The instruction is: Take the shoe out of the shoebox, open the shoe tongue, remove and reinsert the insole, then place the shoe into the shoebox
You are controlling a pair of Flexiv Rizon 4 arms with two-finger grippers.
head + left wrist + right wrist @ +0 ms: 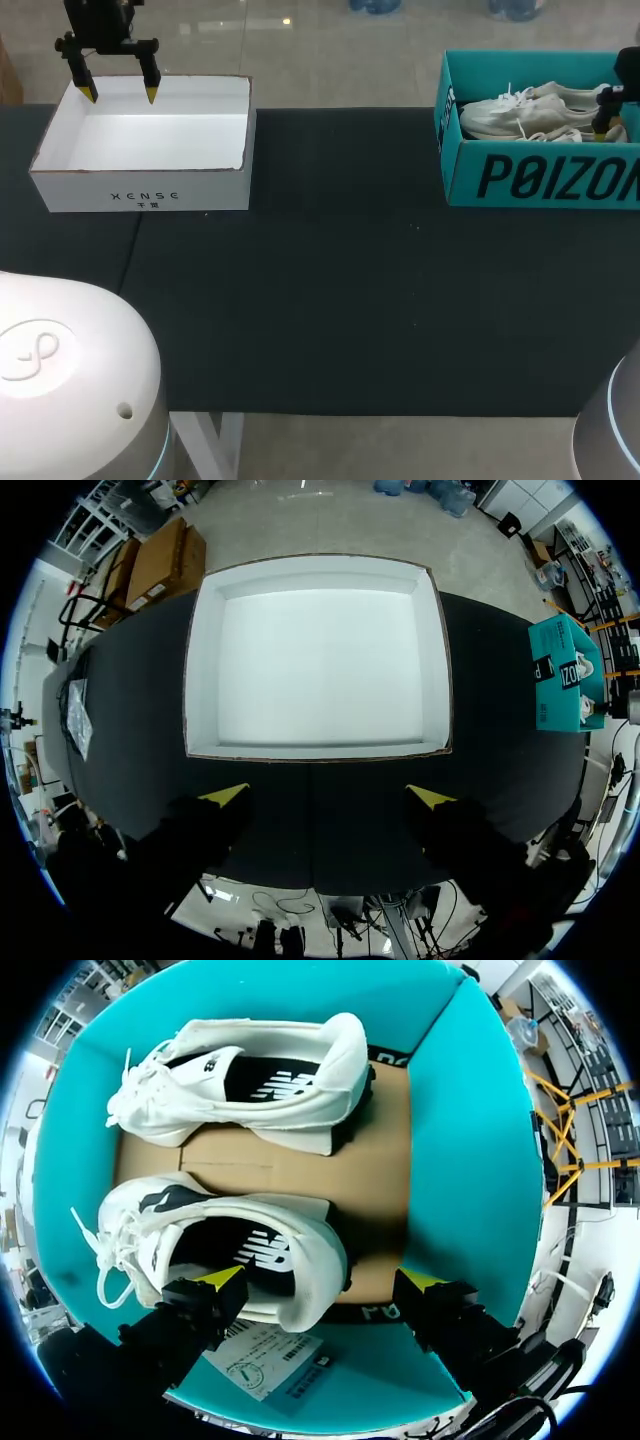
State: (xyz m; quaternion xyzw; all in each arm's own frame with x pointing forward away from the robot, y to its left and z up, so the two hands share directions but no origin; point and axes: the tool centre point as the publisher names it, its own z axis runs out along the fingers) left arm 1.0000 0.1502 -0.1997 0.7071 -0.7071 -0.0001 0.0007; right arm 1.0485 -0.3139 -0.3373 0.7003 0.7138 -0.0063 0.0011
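Fingers (pixel 222 1278) of right gripper (pixel 322 1280) spread wide, gripping nothing, above near shoe (pixel 300 1235) inside teal shoebox (pixel 470 1130) (second shoe (pixel 300 1090) alongside). Left gripper (pixel 330 794) likewise wide, over white box (pixel 200 660).
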